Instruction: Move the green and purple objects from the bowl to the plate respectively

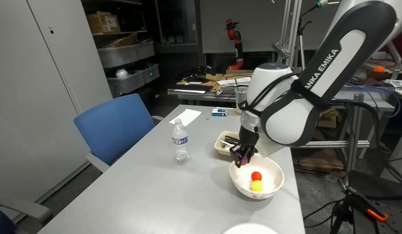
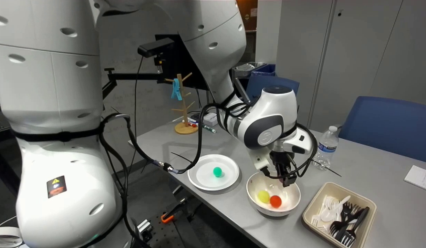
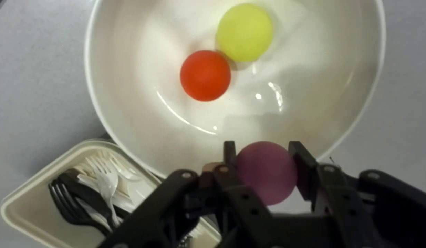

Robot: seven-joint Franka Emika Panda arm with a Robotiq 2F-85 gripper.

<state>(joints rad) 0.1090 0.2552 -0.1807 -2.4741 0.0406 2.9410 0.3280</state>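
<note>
My gripper (image 3: 263, 148) is shut on a purple ball (image 3: 266, 174), with one finger on each side of it. In an exterior view the gripper (image 1: 242, 155) holds the purple ball (image 1: 244, 161) at the rim height of the white bowl (image 1: 243, 178), over its edge on the tray side. In the other exterior view the fingers (image 2: 287, 178) hide most of the ball. The green ball (image 2: 217, 172) lies on the white plate (image 2: 199, 179). The plate's edge also shows in an exterior view (image 1: 251, 229).
A red ball (image 3: 205, 75) and a yellow ball (image 3: 245, 32) lie in the bowl. A beige tray (image 2: 314, 225) of plastic cutlery stands beside the bowl. A water bottle (image 1: 180, 143) stands on the table. A wooden peg stand (image 2: 184, 103) is beyond the plate.
</note>
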